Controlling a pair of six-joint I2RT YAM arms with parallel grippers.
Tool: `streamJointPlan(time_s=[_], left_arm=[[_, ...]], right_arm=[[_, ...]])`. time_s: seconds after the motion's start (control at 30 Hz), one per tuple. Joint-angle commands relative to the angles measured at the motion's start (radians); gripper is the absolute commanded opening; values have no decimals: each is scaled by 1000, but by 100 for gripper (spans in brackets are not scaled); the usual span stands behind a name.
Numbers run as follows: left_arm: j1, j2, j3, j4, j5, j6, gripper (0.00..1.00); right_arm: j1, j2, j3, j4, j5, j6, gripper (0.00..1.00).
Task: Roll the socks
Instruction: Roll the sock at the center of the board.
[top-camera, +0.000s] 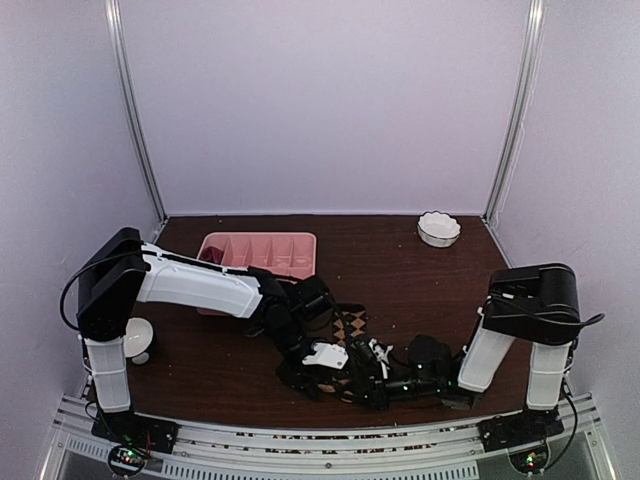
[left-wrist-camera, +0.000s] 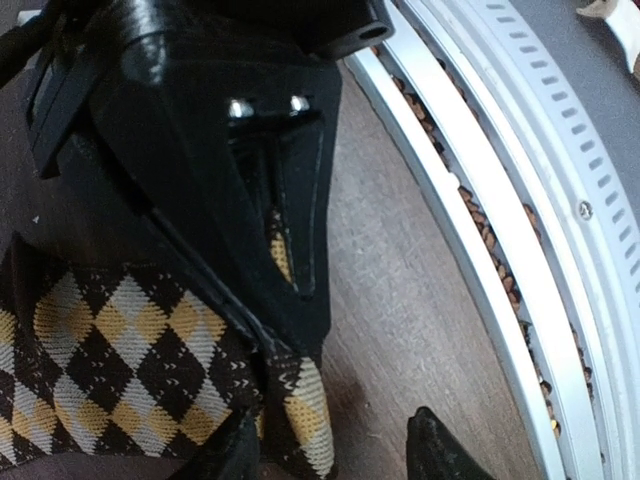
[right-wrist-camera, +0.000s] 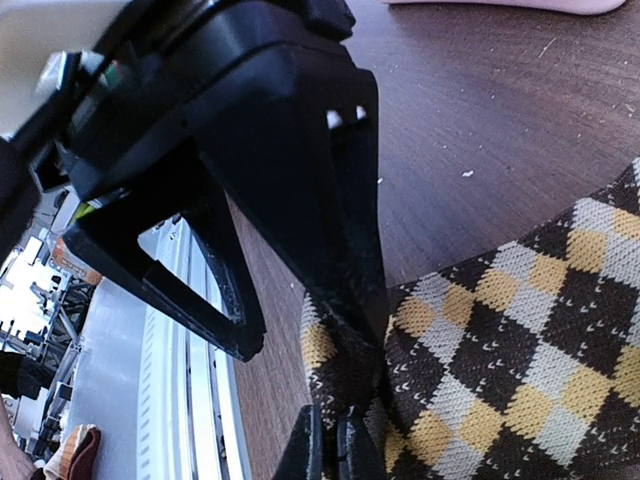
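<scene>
Item: checkered sock (top-camera: 350, 325), brown and tan, lying on the tabletop (top-camera: 400, 280) toward 6 o'clock, close to the metal rail (left-wrist-camera: 470, 220).
Right pincer (right-wrist-camera: 330, 450): clenched on the sock's edge, with fabric pinched between its tips.
Left pincer (left-wrist-camera: 335, 450): partly spread and astride the sock's corner. Bare wood shows beside one finger, so it is not gripping.
Pink tray (top-camera: 258, 240): 11 o'clock.
White bowl (top-camera: 425, 232): 1 o'clock.

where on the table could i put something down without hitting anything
Bare wood lies between the pink divided tray and the white bowl, and from the bowl toward the right arm. Crowded front centre: left gripper and right gripper meet over the checkered sock.
</scene>
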Motion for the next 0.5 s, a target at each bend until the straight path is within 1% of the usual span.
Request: streamJointPlan(time_s=[0.0, 0.03, 0.17, 0.2, 0.3, 0.47], left_arm=[[-2, 11, 27, 6, 32, -49, 48], [-2, 9, 25, 6, 37, -52, 45], [-2, -4, 8, 22, 37, -67, 28], [-2, -4, 6, 21, 40, -69, 26], [-2, 5, 0, 19, 43, -75, 23], [-2, 17, -5, 27, 56, -99, 24]], right_arm=[[-4, 100, -34, -502, -8, -8, 0], [-3, 99, -33, -512, -8, -9, 0], [-4, 100, -20, -559, -5, -11, 0], [-4, 100, -15, -569, -5, -11, 0], [-4, 94, 6, -623, 4, -17, 0], [-2, 79, 29, -656, 1, -13, 0]])
